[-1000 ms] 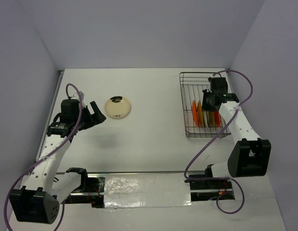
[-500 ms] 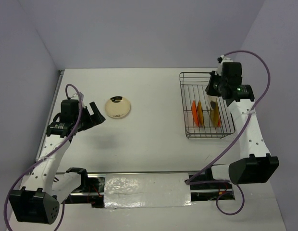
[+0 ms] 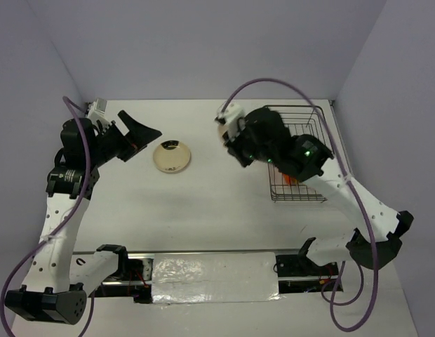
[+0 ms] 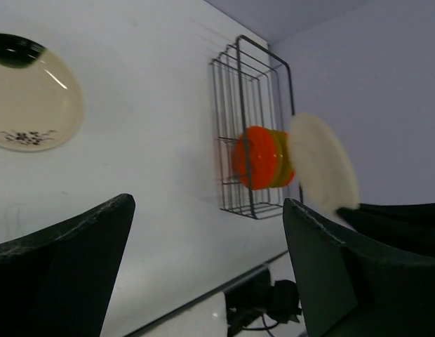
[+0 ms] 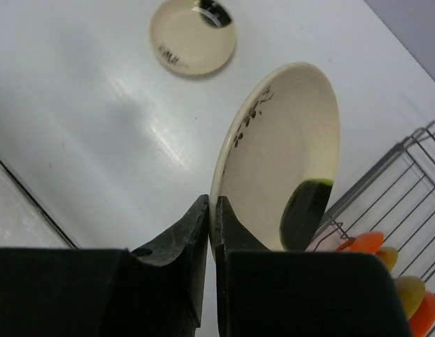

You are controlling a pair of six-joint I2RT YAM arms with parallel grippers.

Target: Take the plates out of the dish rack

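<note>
Cream plate (image 5: 288, 154), rim pinched between 2 fingers of right gripper (image 5: 212, 207), dish rising above fingertips, left gripper (image 4: 207, 210) spread wide.

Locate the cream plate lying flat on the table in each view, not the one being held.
Top external: table plate sits left of centre, between the arms.
Left wrist: upper left corner, cut by the frame edge.
Right wrist: top edge, left of centre, beyond the held plate in the right gripper.
Shared landmark: dish rack, to the right of the table plate in all three.
</note>
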